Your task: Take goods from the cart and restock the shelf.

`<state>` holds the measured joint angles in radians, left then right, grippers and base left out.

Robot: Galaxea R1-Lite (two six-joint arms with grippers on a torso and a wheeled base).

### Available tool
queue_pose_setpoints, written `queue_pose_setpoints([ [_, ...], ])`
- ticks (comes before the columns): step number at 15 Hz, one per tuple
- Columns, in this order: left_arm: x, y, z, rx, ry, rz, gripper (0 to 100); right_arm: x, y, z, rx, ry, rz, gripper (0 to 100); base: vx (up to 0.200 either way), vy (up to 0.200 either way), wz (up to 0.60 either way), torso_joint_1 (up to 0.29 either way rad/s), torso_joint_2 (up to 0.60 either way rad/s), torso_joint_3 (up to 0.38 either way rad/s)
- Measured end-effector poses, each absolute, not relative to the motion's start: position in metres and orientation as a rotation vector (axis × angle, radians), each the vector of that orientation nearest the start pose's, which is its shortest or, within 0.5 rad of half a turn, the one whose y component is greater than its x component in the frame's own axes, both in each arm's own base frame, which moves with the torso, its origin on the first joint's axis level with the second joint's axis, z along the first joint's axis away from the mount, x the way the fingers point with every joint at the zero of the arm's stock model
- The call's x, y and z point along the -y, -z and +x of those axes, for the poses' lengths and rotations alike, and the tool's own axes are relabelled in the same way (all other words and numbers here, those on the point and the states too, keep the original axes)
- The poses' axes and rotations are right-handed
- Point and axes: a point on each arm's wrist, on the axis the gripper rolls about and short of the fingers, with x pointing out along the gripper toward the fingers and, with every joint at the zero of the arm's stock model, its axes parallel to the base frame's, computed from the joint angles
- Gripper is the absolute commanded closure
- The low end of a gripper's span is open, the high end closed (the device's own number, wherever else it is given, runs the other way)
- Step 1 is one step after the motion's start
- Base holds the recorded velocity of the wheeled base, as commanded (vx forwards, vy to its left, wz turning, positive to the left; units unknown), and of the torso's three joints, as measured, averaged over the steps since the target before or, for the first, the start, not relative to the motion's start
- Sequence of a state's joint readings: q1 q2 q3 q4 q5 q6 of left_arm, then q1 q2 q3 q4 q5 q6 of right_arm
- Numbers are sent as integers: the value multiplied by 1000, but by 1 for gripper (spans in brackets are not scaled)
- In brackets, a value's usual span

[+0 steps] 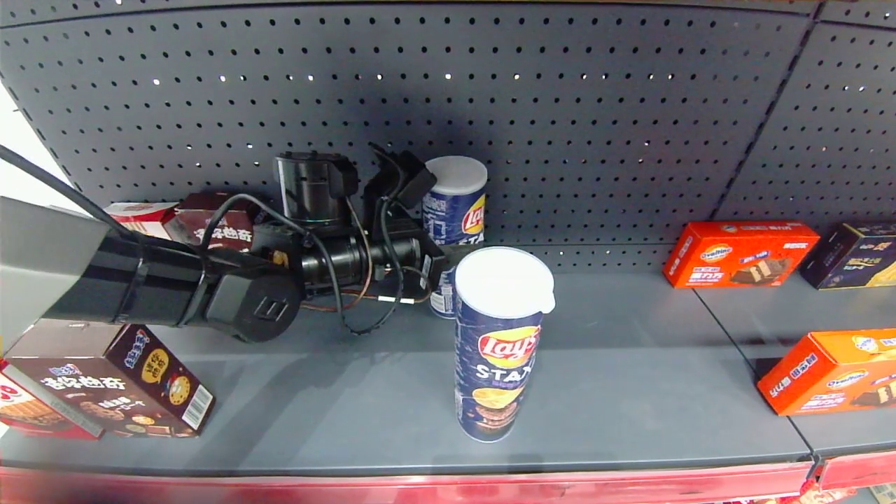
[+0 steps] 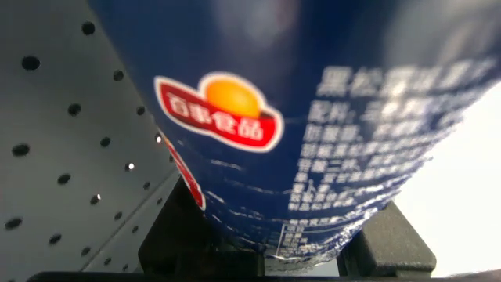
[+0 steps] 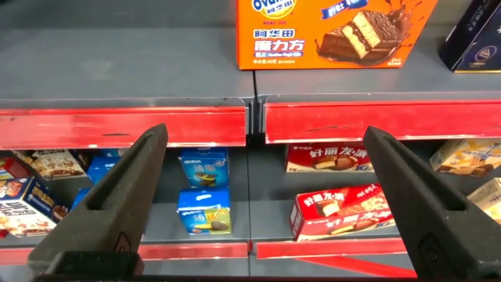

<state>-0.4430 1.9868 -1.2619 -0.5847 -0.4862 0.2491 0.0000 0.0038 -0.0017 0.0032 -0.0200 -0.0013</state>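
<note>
A dark blue chip can (image 1: 458, 203) with a white lid stands upright at the back of the grey shelf (image 1: 630, 364), close to the pegboard wall. My left gripper (image 1: 428, 260) comes in from the left and is shut on its lower half. In the left wrist view the can (image 2: 313, 117) sits between the black fingers (image 2: 184, 239). A second, identical can (image 1: 498, 343) stands free nearer the shelf's front edge. My right gripper (image 3: 266, 196) is open with nothing between its fingers (image 3: 117, 204), in front of the lower shelves.
Brown cookie boxes lie at the shelf's left front (image 1: 126, 378) and left back (image 1: 210, 220). Orange boxes (image 1: 738, 253) (image 1: 833, 371) and a dark box (image 1: 857, 255) occupy the right. Bare shelf lies between the cans and the orange boxes. Lower shelves hold blue boxes (image 3: 203, 207) and red boxes (image 3: 344, 215).
</note>
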Motion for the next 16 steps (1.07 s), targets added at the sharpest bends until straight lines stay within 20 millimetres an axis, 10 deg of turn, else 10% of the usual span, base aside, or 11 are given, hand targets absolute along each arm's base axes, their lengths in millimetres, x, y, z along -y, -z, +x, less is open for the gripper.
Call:
queue_pose_setpoints([
  [14,193,-188,365,-52,960,215,100,0,-76,-23,-5,20,-1,0,0,0,0,0,0,0],
  [15,194,-188,364,-52,960,216,0,0,-76,-23,-5,20,-1,0,0,0,0,0,0,0],
  [16,195,-188,364,-54,961,216,0,0,-76,-23,-5,20,-1,0,0,0,0,0,0,0],
])
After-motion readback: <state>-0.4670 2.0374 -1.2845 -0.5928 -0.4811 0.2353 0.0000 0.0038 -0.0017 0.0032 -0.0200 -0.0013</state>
